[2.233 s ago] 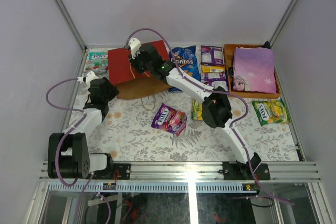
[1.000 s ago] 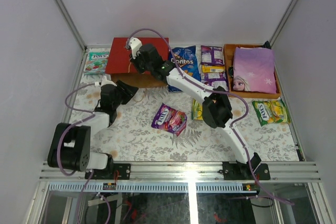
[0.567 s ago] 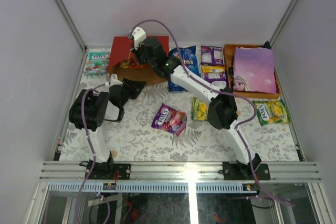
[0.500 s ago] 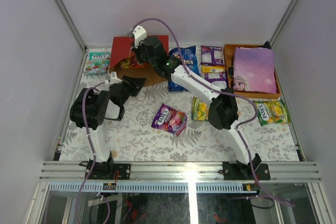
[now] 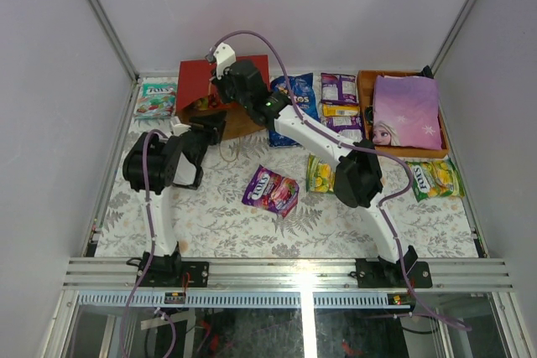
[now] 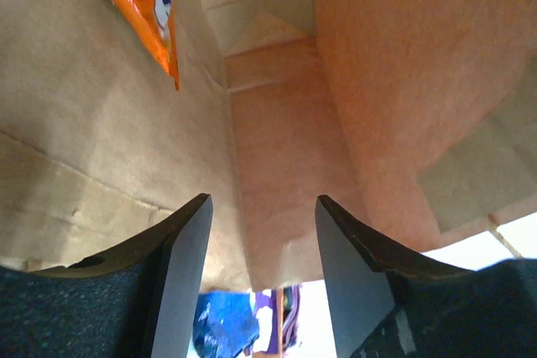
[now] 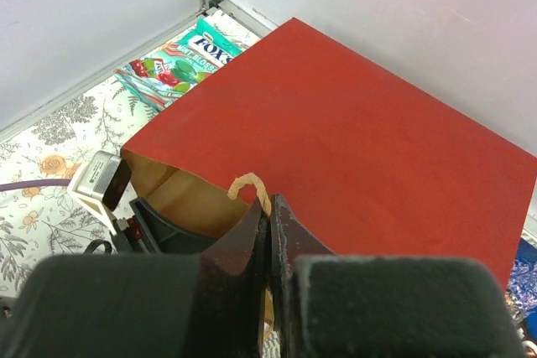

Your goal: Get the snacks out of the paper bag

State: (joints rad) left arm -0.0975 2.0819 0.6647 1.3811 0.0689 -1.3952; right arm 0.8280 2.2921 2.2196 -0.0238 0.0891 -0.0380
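The red paper bag [image 5: 243, 69] lies at the far left with its brown mouth facing me, and shows in the right wrist view [image 7: 361, 115]. My right gripper [image 7: 270, 207] is shut on its tan cord handle [image 7: 250, 184] and holds the upper lip up. My left gripper [image 6: 262, 207] is open inside the mouth, its fingers [image 7: 159, 225] just past the lip. An orange packet [image 6: 147, 2] lies inside on the kraft wall, ahead and left of the fingers. Outside lie a Doritos bag [image 5: 295, 100], a purple pack [image 5: 270, 189] and a teal pack [image 5: 154, 98].
An orange tray [image 5: 403, 153] with a lilac princess item [image 5: 406, 111] stands at the far right. More packs lie beside it: purple [image 5: 338, 87], yellow [image 5: 340, 110], yellow-green [image 5: 433, 179] and another [image 5: 314, 175]. Walls close in left, right and behind.
My right gripper has lifted the bag's upper lip by the handle, opening the mouth. My left arm has swung toward the bag and pushed its open gripper into the mouth.
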